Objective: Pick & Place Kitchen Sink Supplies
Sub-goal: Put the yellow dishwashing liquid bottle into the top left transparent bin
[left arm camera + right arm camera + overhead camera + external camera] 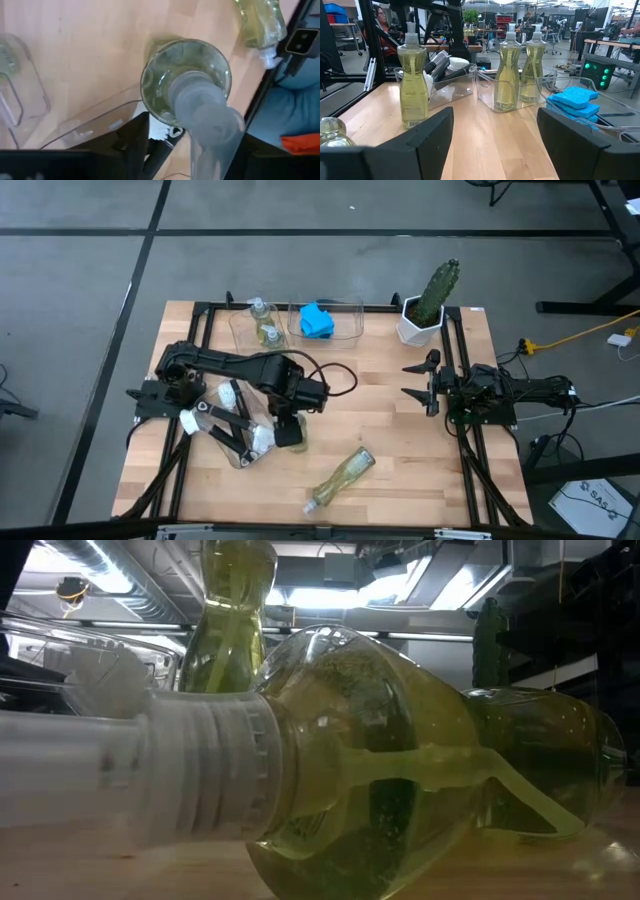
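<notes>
A clear pump bottle of pale yellow-green soap [412, 80] stands upright on its base on the wooden table. My left gripper [290, 430] points down over it, open. In the left wrist view its fingers [135, 142] flank the pump top [200, 105] with a gap showing. A second soap bottle [342, 475] lies on its side near the table's near edge and fills the low view [400, 770]. My right gripper [420, 382] waits open at the table's right. Two more bottles [520, 70] stand in a clear bin, and blue sponges [318, 320] lie in another.
A clear bin [235, 435] holding black-handled brushes with white heads [455, 62] sits just left of my left gripper. The bottle bin [258, 325] and sponge bin [345, 320] line the far edge, with a cactus in a white pot [430, 305] to their right. People sit beyond the table.
</notes>
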